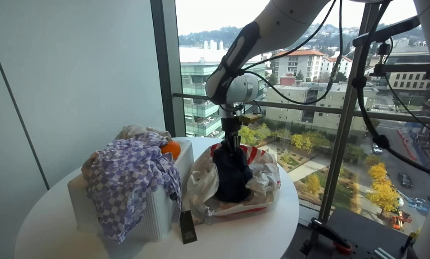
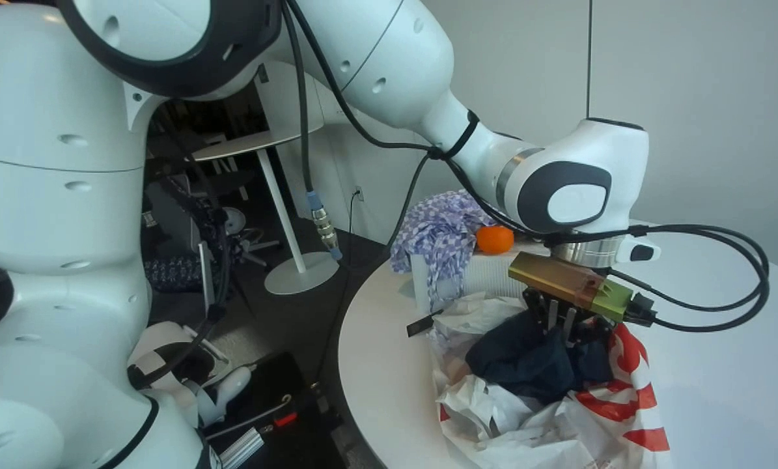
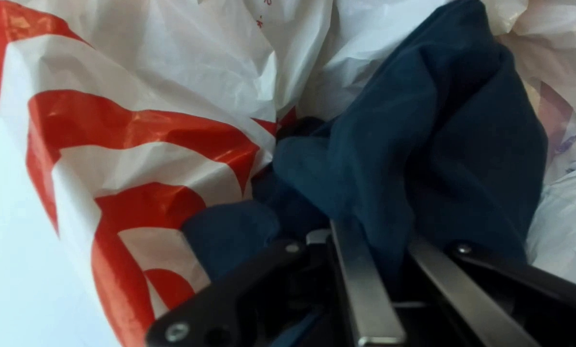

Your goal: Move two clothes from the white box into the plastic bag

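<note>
The tool (image 3: 374, 236) is clamped on a fold of the navy garment (image 2: 525, 357); that garment lies bunched inside the crinkled plastic bag (image 1: 202, 183) on the bench (image 1: 243, 239). The checked garment (image 1: 128, 180) hangs over the rim of the white box (image 1: 161, 217); the box stands just beside the bag.

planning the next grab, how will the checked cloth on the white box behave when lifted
The checked cloth will probably hang floppy, since it droops in loose folds over the white box. It is likely light, as the fabric looks thin. Lifting might also nudge the orange item beside it.
</note>
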Robot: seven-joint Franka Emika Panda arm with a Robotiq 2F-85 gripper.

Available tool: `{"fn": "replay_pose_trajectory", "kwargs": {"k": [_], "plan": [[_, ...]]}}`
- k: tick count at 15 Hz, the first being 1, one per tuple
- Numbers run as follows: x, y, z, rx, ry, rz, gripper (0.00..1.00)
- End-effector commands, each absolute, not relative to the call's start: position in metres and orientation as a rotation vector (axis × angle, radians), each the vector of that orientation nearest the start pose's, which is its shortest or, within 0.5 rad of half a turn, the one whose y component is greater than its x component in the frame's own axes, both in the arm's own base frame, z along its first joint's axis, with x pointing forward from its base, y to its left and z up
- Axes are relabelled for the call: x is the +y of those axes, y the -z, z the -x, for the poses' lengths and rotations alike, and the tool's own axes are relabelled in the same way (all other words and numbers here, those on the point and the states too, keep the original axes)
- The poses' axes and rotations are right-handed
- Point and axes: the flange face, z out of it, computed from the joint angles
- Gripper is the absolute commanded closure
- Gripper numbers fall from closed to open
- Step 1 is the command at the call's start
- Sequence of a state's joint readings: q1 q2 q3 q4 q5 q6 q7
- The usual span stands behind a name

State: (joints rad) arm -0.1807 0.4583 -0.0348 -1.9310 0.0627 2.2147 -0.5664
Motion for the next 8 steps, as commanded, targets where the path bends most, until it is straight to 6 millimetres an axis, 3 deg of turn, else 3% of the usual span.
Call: {"fn": "replay_pose_trajectory", "kwargs": {"k": [1,3,8], "plan": [[-0.129,-0.236,-0.601,-0.528,-0.228,2.888,0.64],[-0.123,-0.253,-0.595,-0.524,-0.26,2.874,0.56],[-0.107,-0.313,-0.575,-0.476,-0.371,2.89,0.19]]}}
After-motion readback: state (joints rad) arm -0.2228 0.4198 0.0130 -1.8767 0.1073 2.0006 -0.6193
